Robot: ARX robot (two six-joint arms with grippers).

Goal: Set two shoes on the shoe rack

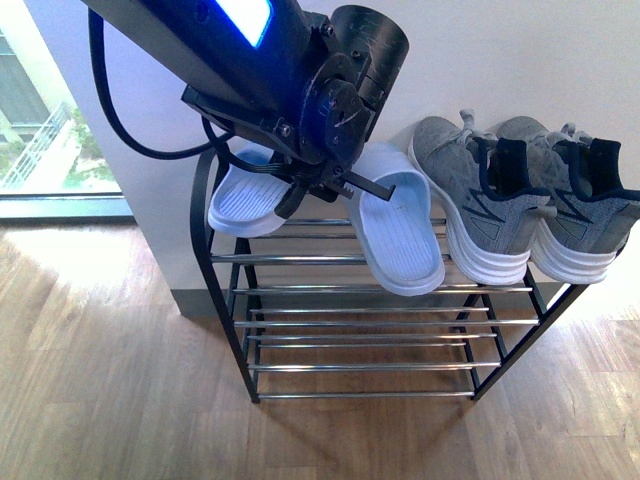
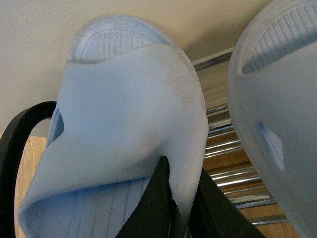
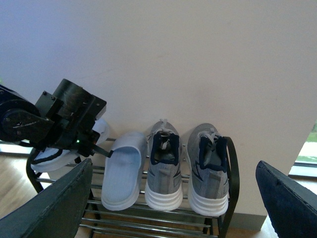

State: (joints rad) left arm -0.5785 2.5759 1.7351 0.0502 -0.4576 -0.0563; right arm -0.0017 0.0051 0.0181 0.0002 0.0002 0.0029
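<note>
The left slide (image 2: pixel 124 119) is held pinched at its strap by the left gripper (image 2: pixel 173 198) on the rack's (image 1: pixel 215 260) top tier, beside the other slide (image 1: pixel 400 235); release is needed next. The right gripper (image 3: pixel 173 198) is spread empty.

Premises: domestic interior, most likely an entryway or hall of a home. Evidence follows. A shoe rack (image 1: pixel 360 320) with black side frames and chrome rods stands against a plain white wall (image 1: pixel 520 60), carrying everyday footwear: two pale blue slides (image 1: pixel 400 235) and two grey sneakers (image 1: pixel 480 200) on the top tier. Flooring is wood-pattern plank (image 1: pixel 110 380), light brown, running under the rack. At 9 o'clock in the front view, a floor-level window (image 1: pixel 40 130) shows greenery and a railing outside. No industrial, retail or laboratory fittings are visible.
</note>
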